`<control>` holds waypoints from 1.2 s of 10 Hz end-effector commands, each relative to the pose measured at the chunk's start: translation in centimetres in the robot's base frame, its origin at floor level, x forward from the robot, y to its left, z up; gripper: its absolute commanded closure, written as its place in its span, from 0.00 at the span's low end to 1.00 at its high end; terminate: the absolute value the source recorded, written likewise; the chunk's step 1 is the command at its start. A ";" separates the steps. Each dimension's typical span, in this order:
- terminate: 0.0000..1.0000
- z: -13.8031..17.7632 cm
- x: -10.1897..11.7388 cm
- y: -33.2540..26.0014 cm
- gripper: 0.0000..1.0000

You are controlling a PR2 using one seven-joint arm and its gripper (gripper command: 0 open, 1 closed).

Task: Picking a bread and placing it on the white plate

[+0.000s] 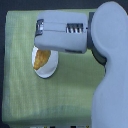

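Note:
The golden-orange bread (40, 59) lies on the white plate (48, 71), toward the side of the plate at the exterior view's left. Only the lower part of the plate shows; my arm covers the rest. My gripper (41, 29) sits at the end of the white forearm, just above the plate and bread in the picture. Its fingers are blurred into the white housing, so I cannot tell whether they are open or shut. Nothing is visibly held between them.
A yellow-green cloth (25, 95) covers the table. My bulky white forearm and upper arm (110, 65) fill the top and the exterior view's right. A dark edge (2, 75) runs down the exterior view's left beyond the cloth.

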 end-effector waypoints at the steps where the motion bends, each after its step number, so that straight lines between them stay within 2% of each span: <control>1: 0.00 -0.6 0.2 0.4 0.00; 7: 0.00 -1.0 -0.3 -1.1 0.00; 9: 0.00 0.2 -0.4 -1.8 0.00; 12: 0.00 9.6 2.9 -6.4 0.00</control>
